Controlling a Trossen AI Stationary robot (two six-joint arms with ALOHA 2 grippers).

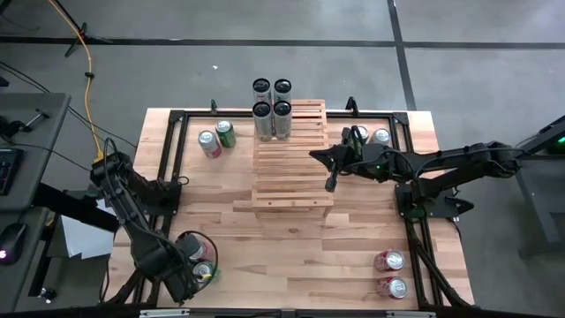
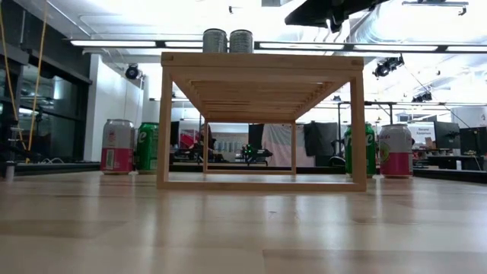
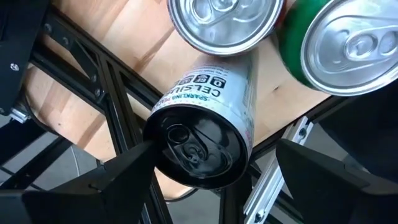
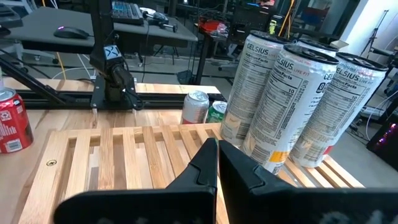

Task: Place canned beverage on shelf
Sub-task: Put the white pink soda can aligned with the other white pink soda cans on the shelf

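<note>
Fingers of the left gripper (image 3: 214, 171) stand wide on either side of a tall Celsius can (image 3: 205, 134) at the tabletop's front-left corner, beside two shorter cans, apparently not yet gripping: the pick-up step. Next, closing and a lift toward the shelf (image 1: 290, 159), mid-table, carrying four cans (image 1: 272, 108) at its rear. Right gripper (image 1: 331, 181), shut and empty, hovers over the shelf's right side.

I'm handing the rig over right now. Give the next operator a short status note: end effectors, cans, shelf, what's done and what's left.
Left end effector: open, fingers either side of a Celsius can at the table's front-left corner, not yet closed on it.
Right end effector: shut, empty, over the shelf.
Done: four tall cans stand at the shelf's back left.
Left: grip that can, carry it to the shelf; other cans stand around the table.
</note>
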